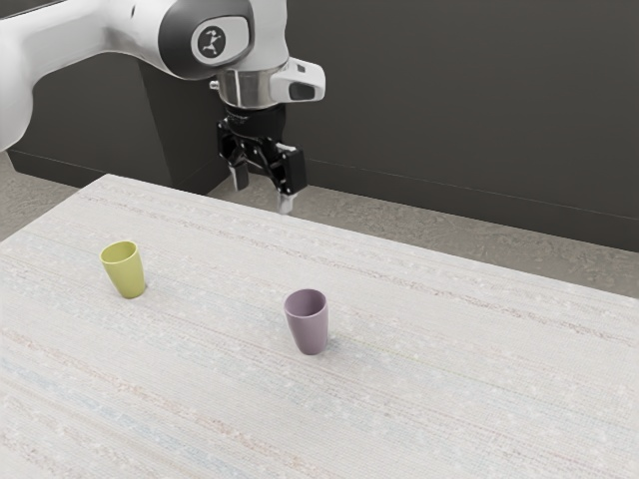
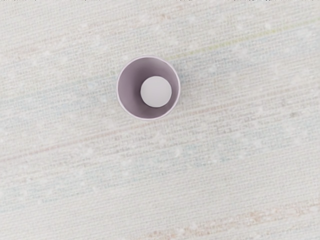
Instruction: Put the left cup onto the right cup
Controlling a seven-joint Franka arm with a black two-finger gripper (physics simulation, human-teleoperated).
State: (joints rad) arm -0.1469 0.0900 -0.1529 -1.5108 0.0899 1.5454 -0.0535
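Our gripper (image 1: 263,190) hangs released and empty, high above the worktop (image 1: 479,379). The purple cup (image 2: 148,88) stands upright nearly beneath it, and the yellow-green cup (image 1: 123,269) stands upright, well off to one side.

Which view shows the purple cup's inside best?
Wrist view: it looks straight down into the purple cup, rim and empty bottom visible. The exterior view shows the cup from the side, upright on the table, interior mostly hidden.
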